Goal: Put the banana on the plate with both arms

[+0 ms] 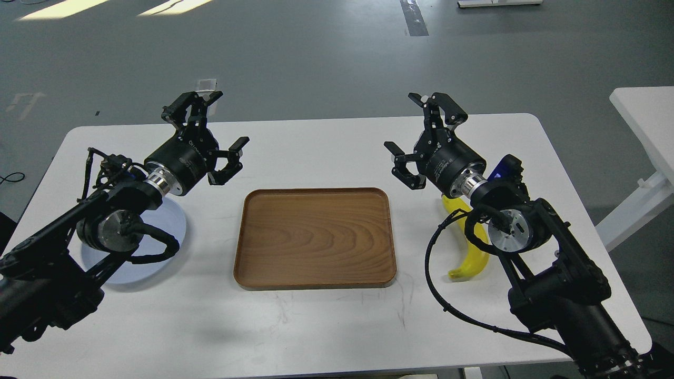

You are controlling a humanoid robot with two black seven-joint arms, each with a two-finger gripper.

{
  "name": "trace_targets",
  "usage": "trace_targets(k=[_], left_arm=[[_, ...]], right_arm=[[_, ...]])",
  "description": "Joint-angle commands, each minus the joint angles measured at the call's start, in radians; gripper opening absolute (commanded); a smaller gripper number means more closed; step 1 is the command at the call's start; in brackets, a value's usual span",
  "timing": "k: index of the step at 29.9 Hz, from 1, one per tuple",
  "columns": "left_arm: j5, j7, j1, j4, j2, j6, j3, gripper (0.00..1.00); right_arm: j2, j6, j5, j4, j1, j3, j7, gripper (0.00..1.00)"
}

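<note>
1. Left hand (218,126) hangs above the tabletop (326,321) with its fingers spread wide, holding nothing.
2. Right hand (418,129) mirrors it on the other side, fingers also spread wide and empty.
3. The banana (473,259) lies on the tabletop near the right edge, partly hidden under the right arm's wrist; its lower tip shows just right of the tray.
4. The plate (174,231) sits near the left side, mostly covered by the left arm, its right rim close to the tray but apart from it.
5. The brown wooden tray (315,238) lies in the middle between plate and banana, nothing on it.
6. Bare white surface runs along the front edge and behind the tray between the two hands.
</note>
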Motion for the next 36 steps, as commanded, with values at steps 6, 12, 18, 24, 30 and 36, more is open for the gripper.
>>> trace_targets(k=[6,12,18,24,30,36], left_arm=[[0.005,-0.094,0.011,0.003,0.004,-0.035,-0.015,0.98],[0.003,-0.095,0.043,-0.002,0.019,-0.041,-0.016,0.98],[0.003,-0.088,0.056,-0.012,0.054,-0.046,-0.004,0.98],[0.003,-0.086,0.076,-0.012,0.059,-0.067,-0.004,0.98],[0.003,-0.086,0.076,-0.012,0.071,-0.067,-0.004,0.98],[0.003,-0.088,0.074,-0.012,0.068,-0.069,-0.004,0.98]], right_arm=[[0.003,0.027,-0.005,0.034,-0.019,0.027,-0.035,1.00],[0.003,0.022,-0.010,0.031,-0.017,0.027,-0.032,1.00],[0.003,0.011,-0.019,-0.019,0.052,0.020,-0.032,1.00],[0.003,0.002,-0.056,-0.054,0.087,-0.007,-0.032,1.00],[-0.045,0.002,-0.042,-0.058,0.096,-0.016,-0.030,1.00],[-0.043,-0.004,-0.031,-0.052,0.096,0.003,-0.030,1.00]])
